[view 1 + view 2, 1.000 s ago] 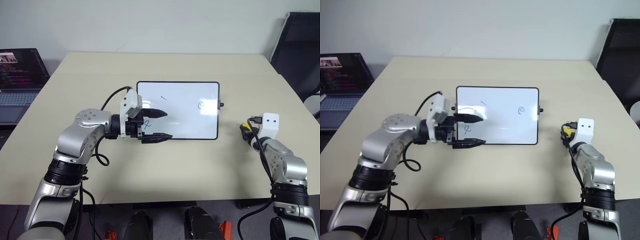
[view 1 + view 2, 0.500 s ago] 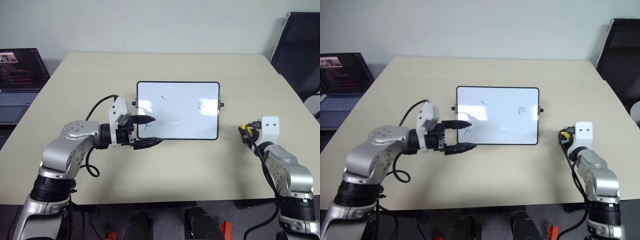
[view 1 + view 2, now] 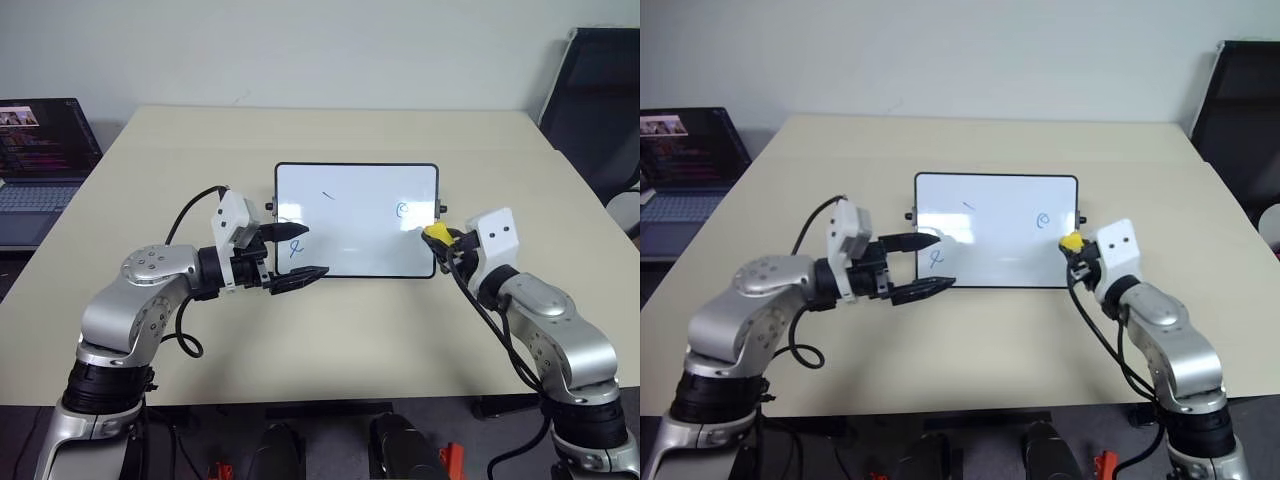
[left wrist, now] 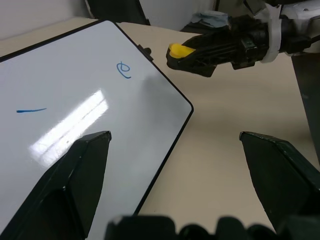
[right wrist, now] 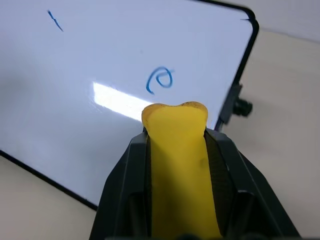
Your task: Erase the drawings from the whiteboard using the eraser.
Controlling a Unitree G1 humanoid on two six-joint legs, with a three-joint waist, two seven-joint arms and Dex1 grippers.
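Holding the eraser pinched in my right tool, poised at the whiteboard's right edge; left tool spread wide, empty. Drawings all unerased; I judge wiping not yet begun.

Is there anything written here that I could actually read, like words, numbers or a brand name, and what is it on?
No readable words, numbers or brand names.
whiteboard: hand-drawn marks, not text: a blue curl that looks a bit like "e" or "@", a short dash, and a blue scribble near the left pincer.
laptop: lines on its screen, too small to read.
eraser, held in the right pincer: plain yellow, no label.
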